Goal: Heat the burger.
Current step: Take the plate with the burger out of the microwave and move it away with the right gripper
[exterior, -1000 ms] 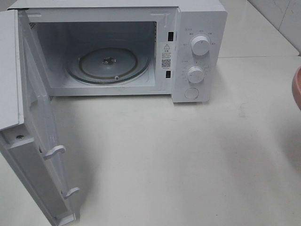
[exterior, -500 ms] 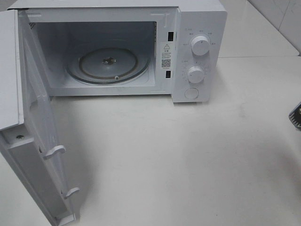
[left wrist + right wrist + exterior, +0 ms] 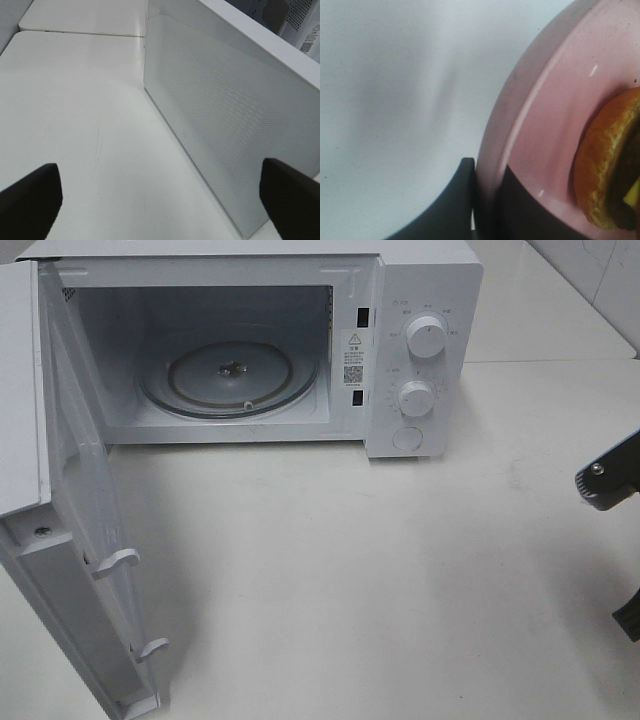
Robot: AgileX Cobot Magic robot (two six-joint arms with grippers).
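Since a moment earlier, the right arm had edged in along the high view's right side, its end effector (image 3: 487,200) clamped on the rim of a smooth pink plate (image 3: 540,125) bearing the burger (image 3: 607,170) (glossy, crinkle-edged bun). Left end effector (image 3: 160,200) hung fully open, holding nothing, beside the microwave (image 3: 420,300)'s perforated white door (image 3: 225,120). Keeping the plate level while gliding it onto the glass turntable (image 3: 230,378) looked wise.

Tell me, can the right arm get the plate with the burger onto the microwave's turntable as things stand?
Probably yes: the door is swung wide, the turntable is bare, and the right gripper is shut on the pink plate carrying the burger.
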